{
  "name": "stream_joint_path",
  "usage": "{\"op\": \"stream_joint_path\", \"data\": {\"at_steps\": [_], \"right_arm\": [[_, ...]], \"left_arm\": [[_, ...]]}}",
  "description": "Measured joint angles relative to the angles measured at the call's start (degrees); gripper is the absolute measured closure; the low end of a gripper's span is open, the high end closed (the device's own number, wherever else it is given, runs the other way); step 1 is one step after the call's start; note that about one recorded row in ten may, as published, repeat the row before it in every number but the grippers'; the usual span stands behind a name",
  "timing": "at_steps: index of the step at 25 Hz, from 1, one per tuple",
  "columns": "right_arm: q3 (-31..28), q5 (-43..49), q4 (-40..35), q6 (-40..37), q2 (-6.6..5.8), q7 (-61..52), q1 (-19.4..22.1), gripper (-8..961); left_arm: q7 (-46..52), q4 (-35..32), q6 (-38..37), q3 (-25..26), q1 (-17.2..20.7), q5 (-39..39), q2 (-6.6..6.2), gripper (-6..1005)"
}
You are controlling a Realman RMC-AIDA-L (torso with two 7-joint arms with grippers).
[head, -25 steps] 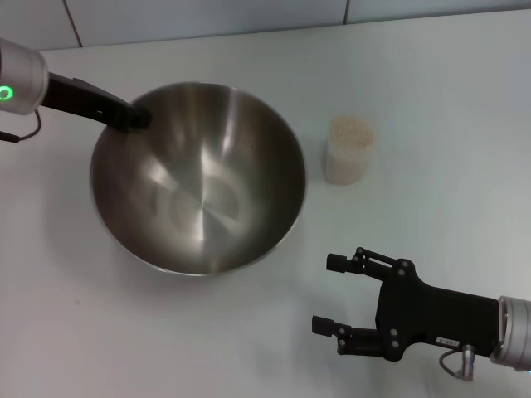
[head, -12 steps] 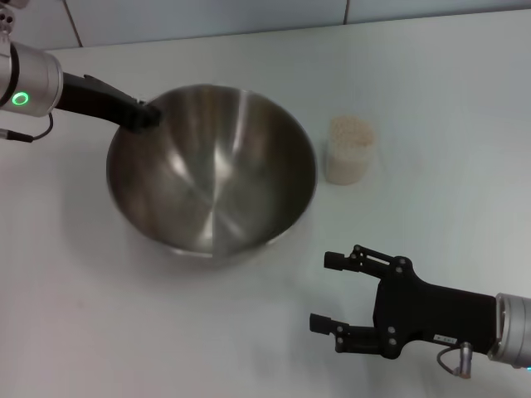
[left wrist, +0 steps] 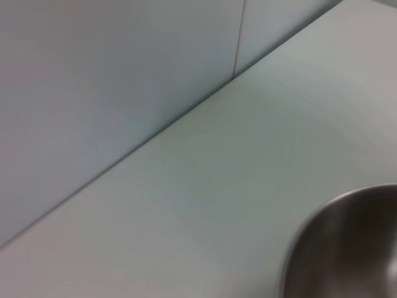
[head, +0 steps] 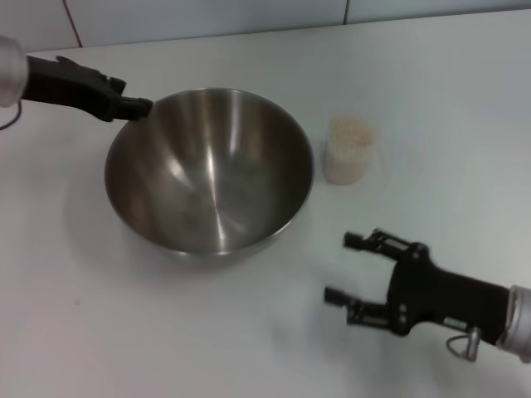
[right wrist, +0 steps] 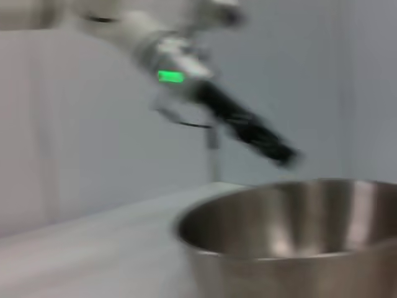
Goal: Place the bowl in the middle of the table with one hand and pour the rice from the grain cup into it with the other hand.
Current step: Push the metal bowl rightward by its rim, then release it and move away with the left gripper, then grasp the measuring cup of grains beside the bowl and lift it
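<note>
Steel bowl (head: 209, 170) round, shiny; left tool (head: 133, 106) near rim, grip unclear; right tool (head: 347, 267) spread, empty.

White table (head: 431, 91), two things sitting on it.
Plain and smooth, running back to a pale wall at the far edge. Carrying the big steel bowl (head: 211, 174) roughly mid-surface, sitting upright. Just to the robot's right of it, close but not touching, the small clear grain cup (head: 348, 152), upright too and topped up with pale rice (head: 350, 129). Bare white surface all round, front included.
</note>
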State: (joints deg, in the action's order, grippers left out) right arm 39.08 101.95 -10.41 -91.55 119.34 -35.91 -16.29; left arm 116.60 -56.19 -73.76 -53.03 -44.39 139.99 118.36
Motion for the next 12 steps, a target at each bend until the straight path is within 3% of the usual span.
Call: {"op": "stream_joint_path", "data": {"at_steps": [3,4,5,9,12], "right_arm": [[-7.51,-0.08,0.43,2.45,0.09,0.11,1.47,126],[-13.81,-0.12,1.39,4.26,0.10,0.18,2.13,126],[-13.81,-0.12,1.39,4.26,0.10,0.18,2.13,126],[-27.25,-0.18,2.56,10.52,0.01,0.24,2.15,126],[-29.39,-0.19,2.74,13.08,0.00,0.08,1.25,126]], "left_arm": [[-5.64,-6.93,-5.58,-0.73,6.40,-7.13,0.16,492],[-8.02,-8.64,-7.16,-1.33,9.10,-10.74,0.11,462],[-9.95,-10.16,-8.17,-2.09,11.63,-13.87,0.04,432],[-13.87,-13.89,-9.12,-5.13,19.47,-18.81,0.09,313],[-14.62,-14.37,-8.96,-6.10,21.44,-19.23,0.18,247]]}}
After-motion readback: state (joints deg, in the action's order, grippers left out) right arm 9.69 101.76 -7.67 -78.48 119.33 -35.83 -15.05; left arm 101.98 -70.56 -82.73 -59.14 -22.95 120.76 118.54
